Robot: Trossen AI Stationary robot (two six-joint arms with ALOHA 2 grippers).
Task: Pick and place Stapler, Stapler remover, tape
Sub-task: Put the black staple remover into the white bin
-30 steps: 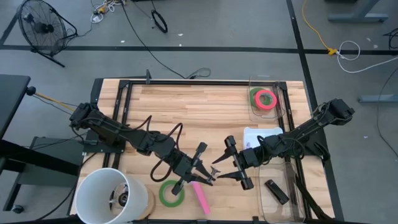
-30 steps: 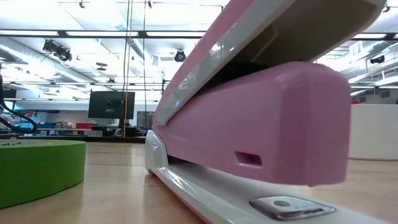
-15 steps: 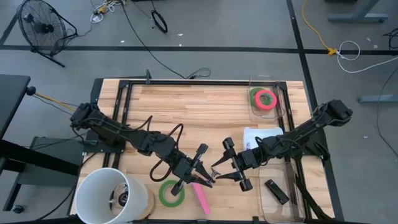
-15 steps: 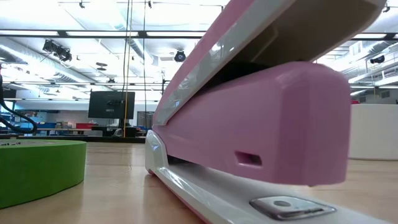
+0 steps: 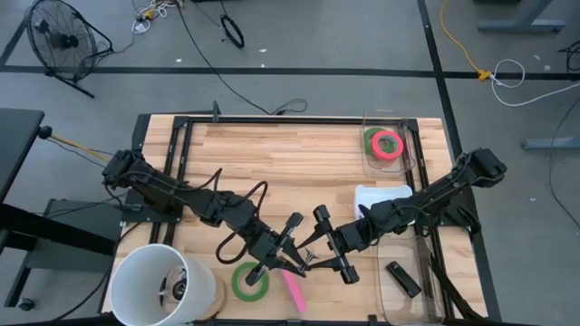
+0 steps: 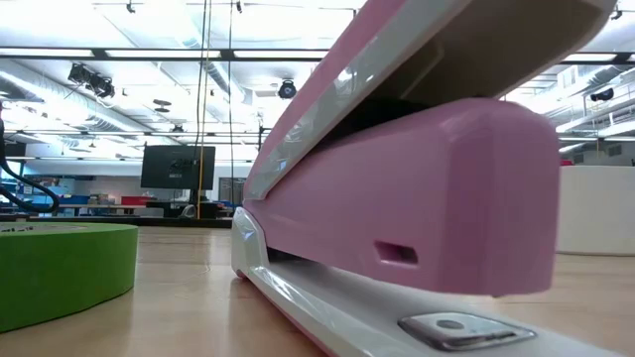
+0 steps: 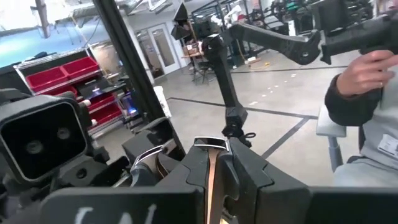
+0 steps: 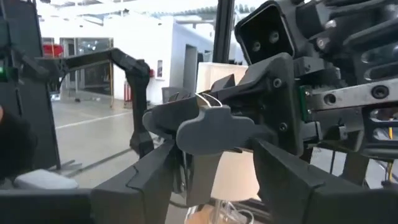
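My left gripper (image 5: 302, 257) is shut on a small grey staple remover (image 5: 311, 260) with metal jaws, held above the near middle of the table. It also shows in the right wrist view (image 8: 214, 132). My right gripper (image 5: 332, 244) is open and faces it; its fingers (image 8: 146, 180) stand on either side of the remover without touching. A pink stapler (image 5: 292, 288) lies on its base on the table below, next to a green tape roll (image 5: 249, 281). A red-pink roll (image 5: 386, 143) lies on another green one in a clear box. My left gripper pinches the staple remover between its two shut fingers (image 7: 189, 177); a thin metal edge (image 7: 211, 171) shows between them. The fingers point level toward the table's right. The remover is lifted clear of the table, its grey end (image 8: 214, 132) sticking out toward my right gripper.
A white bucket (image 5: 163, 285) stands at the near left corner. A clear tray at the near right holds a black object (image 5: 403, 278). A white sheet (image 5: 381, 195) lies by the right arm. In the low view the stapler (image 6: 397, 198) fills the picture. A person's hand (image 7: 354, 74) shows beyond the table.
My right gripper has moved toward the table's left and a little toward its near edge, up to my left gripper, still open. Its fingers now stand on either side of the staple remover. The stapler and the tape rolls have stayed put.
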